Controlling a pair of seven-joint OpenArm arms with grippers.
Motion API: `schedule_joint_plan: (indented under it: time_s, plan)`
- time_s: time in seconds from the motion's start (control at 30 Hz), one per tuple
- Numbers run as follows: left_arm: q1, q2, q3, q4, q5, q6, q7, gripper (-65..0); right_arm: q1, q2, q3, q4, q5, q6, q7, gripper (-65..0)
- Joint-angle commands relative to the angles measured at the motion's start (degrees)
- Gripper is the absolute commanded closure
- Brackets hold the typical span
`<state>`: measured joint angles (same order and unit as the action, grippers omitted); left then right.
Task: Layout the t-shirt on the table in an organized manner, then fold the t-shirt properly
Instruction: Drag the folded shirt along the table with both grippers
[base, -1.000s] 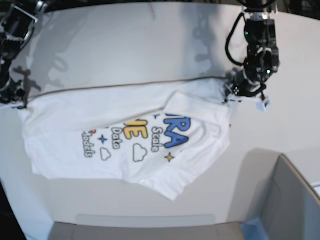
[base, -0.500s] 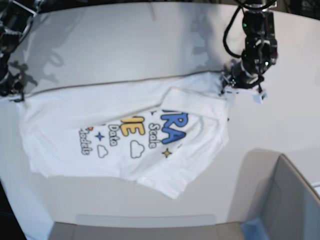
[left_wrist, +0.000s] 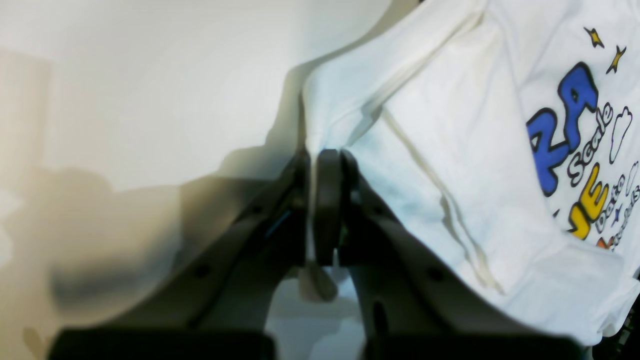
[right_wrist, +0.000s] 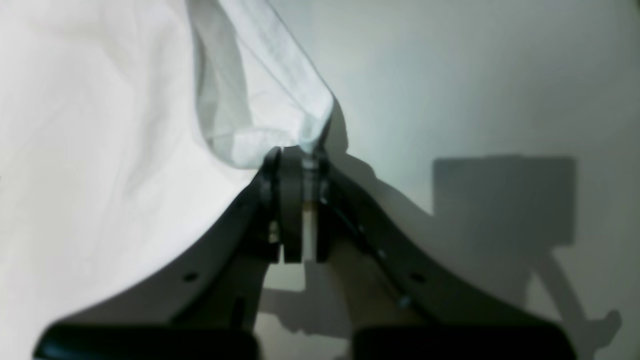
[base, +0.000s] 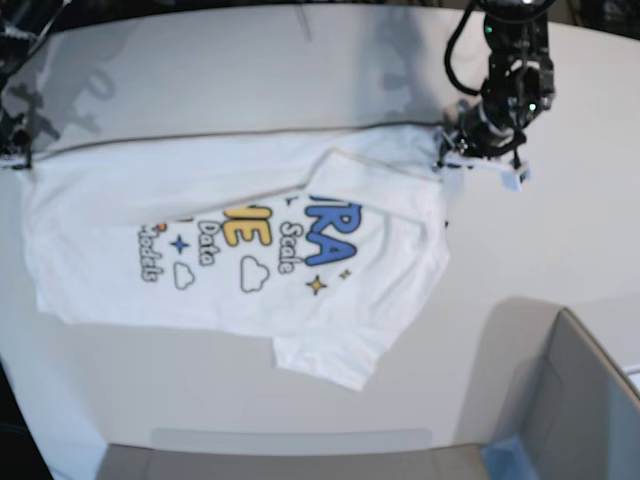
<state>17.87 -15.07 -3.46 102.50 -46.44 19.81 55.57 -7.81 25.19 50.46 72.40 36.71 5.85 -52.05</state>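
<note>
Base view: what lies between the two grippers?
The t-shirt, its top edge stretched taut from the right gripper to the left gripper.

T-shirt (base: 230, 250) spreads across mid table (base: 250, 80), its far edge pulled taut btwn left gripper (base: 445, 160) and right gripper (base: 18, 160), both clamped on cloth. Beyond that edge, bare tabletop gives open passage. Near-right of shirt, grey box (base: 580, 400) blocks the corner; narrow bare strip btwn shirt and box.
</note>
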Motion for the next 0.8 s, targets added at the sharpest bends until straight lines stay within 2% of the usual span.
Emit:
schedule_joint_plan:
  time_s: [0.0, 0.17, 0.27, 0.5, 0.77]
  plan:
    - [1.87, -0.18, -0.01, 1.99, 0.94, 0.8, 1.62, 0.0, -0.49, 1.58, 0.66, 1.14, 0.26, 0.18, 0.93, 0.0]
    - [5.56, -0.18, -0.1, 7.26, 0.94, 0.8, 1.62, 0.0, -5.59, 0.44, 0.58, 6.06, 3.86, 0.18, 0.76, 0.0]
    - [7.32, -0.18, -0.1, 7.79, 0.94, 0.8, 1.62, 0.0, -7.44, -0.35, 0.66, 8.87, 3.95, 0.18, 0.58, 0.0]
    - [12.24, -0.18, -0.27, 10.78, 1.12, 0.98, 1.53, 0.0, -11.57, 0.0, 0.84, 9.93, 4.21, 0.18, 0.58, 0.0]
    - [18.04, -0.09, -7.83, 12.45, 0.94, 0.89, 1.53, 0.0, -15.18, -0.27, 5.06, 9.66, 4.21, 0.18, 0.49, 0.0]
